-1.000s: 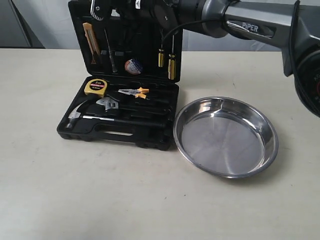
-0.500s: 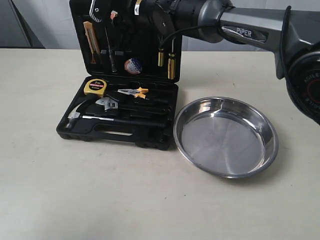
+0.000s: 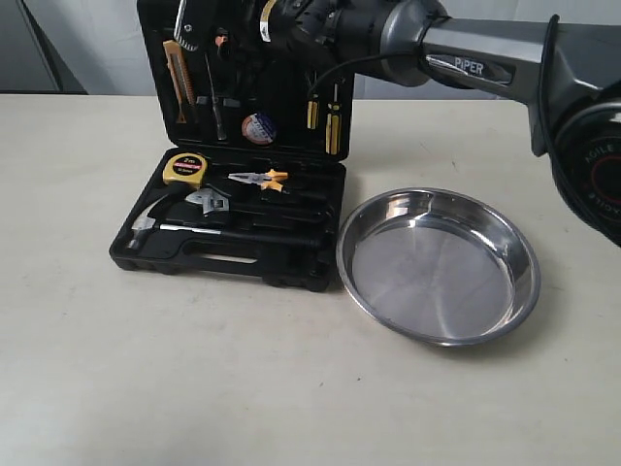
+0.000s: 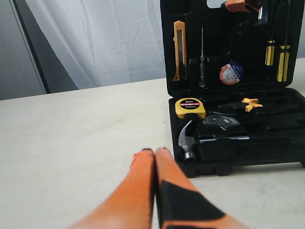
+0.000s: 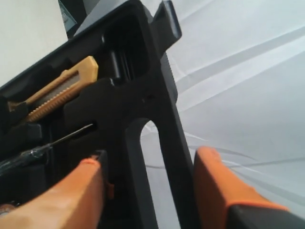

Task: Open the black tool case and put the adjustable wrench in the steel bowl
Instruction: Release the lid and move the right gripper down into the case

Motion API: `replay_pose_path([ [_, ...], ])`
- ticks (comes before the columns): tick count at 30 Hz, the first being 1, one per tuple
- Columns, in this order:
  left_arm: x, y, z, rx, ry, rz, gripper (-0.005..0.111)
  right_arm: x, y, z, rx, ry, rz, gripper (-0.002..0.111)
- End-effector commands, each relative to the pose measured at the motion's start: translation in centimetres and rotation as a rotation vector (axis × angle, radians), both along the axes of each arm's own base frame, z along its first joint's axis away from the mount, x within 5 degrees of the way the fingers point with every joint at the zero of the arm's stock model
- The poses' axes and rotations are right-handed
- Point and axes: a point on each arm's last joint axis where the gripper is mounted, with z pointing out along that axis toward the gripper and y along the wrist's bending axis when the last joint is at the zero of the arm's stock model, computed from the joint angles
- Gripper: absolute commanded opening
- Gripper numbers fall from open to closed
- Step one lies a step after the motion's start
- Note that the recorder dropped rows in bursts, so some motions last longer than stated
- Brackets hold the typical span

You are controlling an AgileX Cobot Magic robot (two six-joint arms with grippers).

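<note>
The black tool case [image 3: 223, 262] lies open on the table with its lid standing upright. The adjustable wrench [image 3: 209, 202] rests in its recess in the lower half, between the hammer and the orange-handled pliers; its silver head [image 4: 220, 121] also shows in the left wrist view. Right of the case sits the steel bowl [image 3: 437, 264], with nothing in it. My right gripper [image 3: 237, 49] is at the lid's top edge, open, its orange fingers either side of the lid's handle bar [image 5: 164, 119]. My left gripper [image 4: 155, 151] is shut on nothing, held well above the table.
A yellow tape measure [image 3: 184, 169], hammer [image 3: 150, 221] and pliers [image 3: 260, 179] fill the lower half. A utility knife [image 3: 176, 80] and screwdrivers [image 3: 332, 118] sit in the lid. The right arm [image 3: 466, 58] spans above the case. A white curtain hangs behind.
The right arm has shifted slightly left at the top of the lid, and the lid stands a little more upright. The tools, the bowl and the case's base have not moved.
</note>
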Motion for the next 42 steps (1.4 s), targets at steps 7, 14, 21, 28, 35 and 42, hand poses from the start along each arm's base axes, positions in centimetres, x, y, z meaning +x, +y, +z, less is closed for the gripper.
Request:
replay_pose_path([
  [7,0.0,0.0,0.0,0.003,0.004,-0.001,0.0,0.6,-3.4,-6.7,-0.199,0.212,-0.397,0.049],
  [14,0.0,0.0,0.0,0.003,0.004,-0.001,0.0,0.6,-3.4,-4.9,-0.115,0.22,-0.49,0.049],
  [21,0.0,0.0,0.0,0.003,0.004,-0.001,0.0,-0.5,-2.1,-3.3,-0.077,0.218,-0.463,0.049],
  [28,0.0,0.0,0.0,0.003,0.004,-0.001,0.0,-2.5,-0.4,-1.7,-0.018,0.274,-0.466,0.003],
  [35,0.0,0.0,0.0,0.003,0.004,-0.001,0.0,-3.6,-0.6,0.0,0.064,0.361,-0.501,0.0],
  [42,0.0,0.0,0.0,0.003,0.004,-0.001,0.0,-6.1,-1.5,0.8,0.101,0.443,-0.456,0.0],
])
